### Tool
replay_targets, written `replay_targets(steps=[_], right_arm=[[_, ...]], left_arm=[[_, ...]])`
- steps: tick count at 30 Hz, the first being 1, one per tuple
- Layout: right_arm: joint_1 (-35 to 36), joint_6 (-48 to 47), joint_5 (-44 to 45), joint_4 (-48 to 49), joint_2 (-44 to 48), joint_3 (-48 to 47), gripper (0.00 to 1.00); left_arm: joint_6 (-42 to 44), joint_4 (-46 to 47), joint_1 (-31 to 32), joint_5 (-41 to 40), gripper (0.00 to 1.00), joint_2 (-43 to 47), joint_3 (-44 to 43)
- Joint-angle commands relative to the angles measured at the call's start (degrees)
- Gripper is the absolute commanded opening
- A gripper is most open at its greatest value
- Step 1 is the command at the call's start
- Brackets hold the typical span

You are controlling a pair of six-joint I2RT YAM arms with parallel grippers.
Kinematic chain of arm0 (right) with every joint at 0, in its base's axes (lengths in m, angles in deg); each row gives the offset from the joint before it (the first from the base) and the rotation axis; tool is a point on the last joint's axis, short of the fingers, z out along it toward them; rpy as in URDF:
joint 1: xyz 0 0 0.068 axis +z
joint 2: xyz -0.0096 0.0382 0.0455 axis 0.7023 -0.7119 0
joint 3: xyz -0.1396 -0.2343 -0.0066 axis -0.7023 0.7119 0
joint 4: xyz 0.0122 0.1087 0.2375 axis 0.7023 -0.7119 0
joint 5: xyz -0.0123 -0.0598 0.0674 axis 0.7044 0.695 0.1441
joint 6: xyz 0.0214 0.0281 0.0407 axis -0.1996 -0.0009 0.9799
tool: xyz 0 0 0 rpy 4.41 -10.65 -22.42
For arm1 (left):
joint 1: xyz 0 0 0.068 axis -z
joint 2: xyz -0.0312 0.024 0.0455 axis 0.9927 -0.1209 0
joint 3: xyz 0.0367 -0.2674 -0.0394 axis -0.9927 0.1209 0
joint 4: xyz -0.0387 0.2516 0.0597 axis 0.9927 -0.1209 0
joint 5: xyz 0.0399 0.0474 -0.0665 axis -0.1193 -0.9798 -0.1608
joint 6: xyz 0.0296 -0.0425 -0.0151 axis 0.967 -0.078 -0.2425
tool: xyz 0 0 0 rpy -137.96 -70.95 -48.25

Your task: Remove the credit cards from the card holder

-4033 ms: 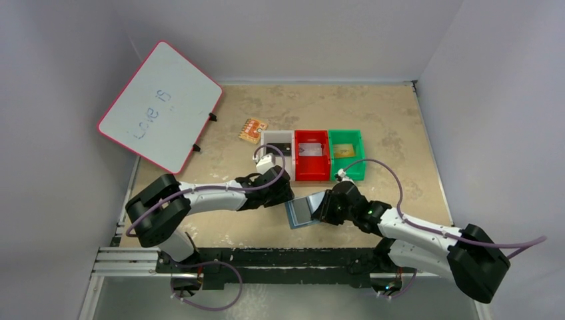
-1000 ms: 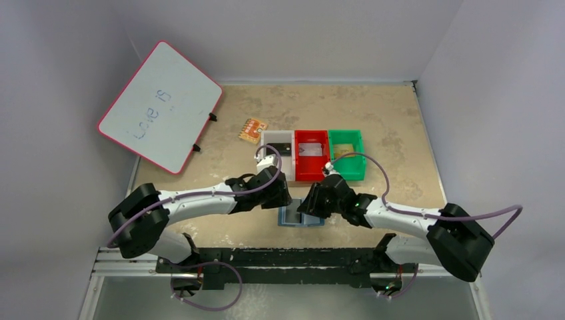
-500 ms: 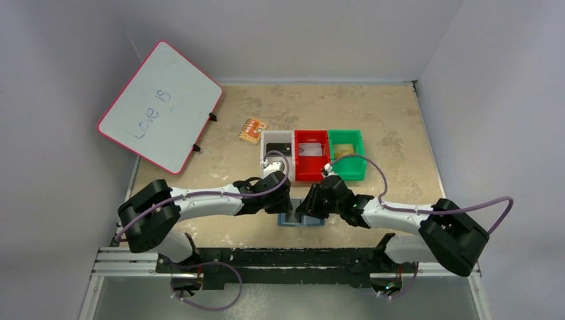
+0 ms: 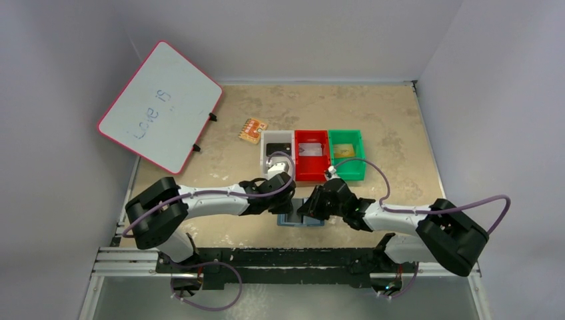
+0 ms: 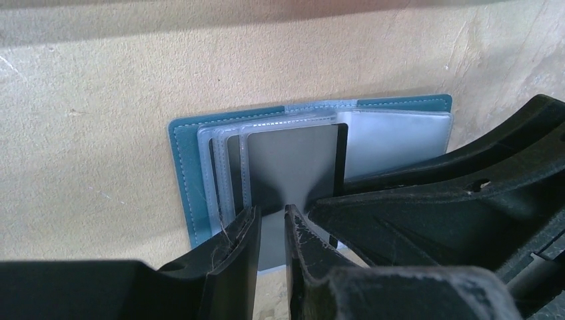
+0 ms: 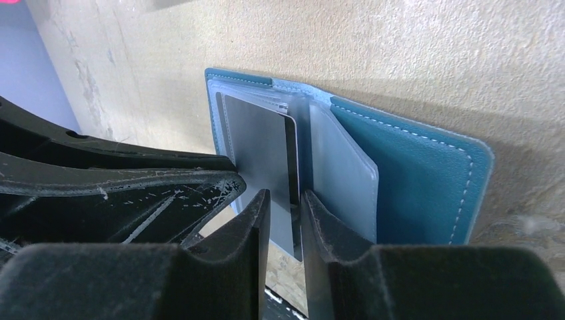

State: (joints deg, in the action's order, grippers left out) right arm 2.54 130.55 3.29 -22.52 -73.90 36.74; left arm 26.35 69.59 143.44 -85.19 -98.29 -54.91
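Left gripper (image 5: 272,230) and right gripper (image 6: 286,213) have narrowed astride a grey card (image 5: 293,167) in the open card holder (image 5: 183,173). Whether either truly pinches cannot be told; extraction looks next.

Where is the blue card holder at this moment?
In the top view the card holder lies open at the near middle, just nearer than the red bin, between the left hand and the right hand.

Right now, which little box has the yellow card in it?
The green box, rightmost in the row, holds the yellow card. The red box and white box don't.
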Motion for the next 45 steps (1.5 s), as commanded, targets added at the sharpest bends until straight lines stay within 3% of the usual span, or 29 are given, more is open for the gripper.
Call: replay_targets(steps=[1, 6, 11, 16, 18, 20, 29, 36, 45], right_arm=[[-0.25, 1.50, -0.95, 2.18, 0.42, 1.56, 0.24], [-0.89, 2.51, -1.34, 3.50, 1.93, 3.03, 0.22], [-1.68, 2.86, -2.90, 7.22, 2.92, 4.79, 0.00], [-2.11, 2.83, -3.23, 6.52, 3.42, 4.98, 0.05], [-2.18, 2.80, -3.41, 6.84, 3.85, 5.37, 0.16], [-2.31, 2.61, -3.65, 7.21, 4.24, 5.61, 0.18], [-3.01, 3.25, -3.84, 6.77, 5.05, 6.45, 0.15], [-3.51, 2.89, -3.51, 4.80, 6.63, 6.23, 0.01], [-4.47, 2.00, -0.77, -2.55, 12.40, 6.62, 0.00]], left_arm=[[1.39, -1.78, 1.41, -1.62, 0.19, -2.75, -0.24], [0.84, -5.37, 2.06, -5.24, 0.16, -3.09, 0.16], [0.88, -6.66, 2.30, -6.43, 0.13, -3.33, 0.66], [0.46, -8.42, 2.33, -8.51, 0.11, -3.13, 0.90], [0.42, -8.18, 2.42, -8.44, 0.10, -3.06, 0.97], [0.55, -8.10, 2.38, -8.43, 0.10, -3.17, 0.83], [0.40, -8.54, 2.46, -8.78, 0.08, -3.20, 0.74], [0.27, -8.60, 2.40, -9.06, 0.07, -3.35, 0.59], [0.02, -8.76, 2.54, -9.34, 0.07, -3.25, 0.44]])
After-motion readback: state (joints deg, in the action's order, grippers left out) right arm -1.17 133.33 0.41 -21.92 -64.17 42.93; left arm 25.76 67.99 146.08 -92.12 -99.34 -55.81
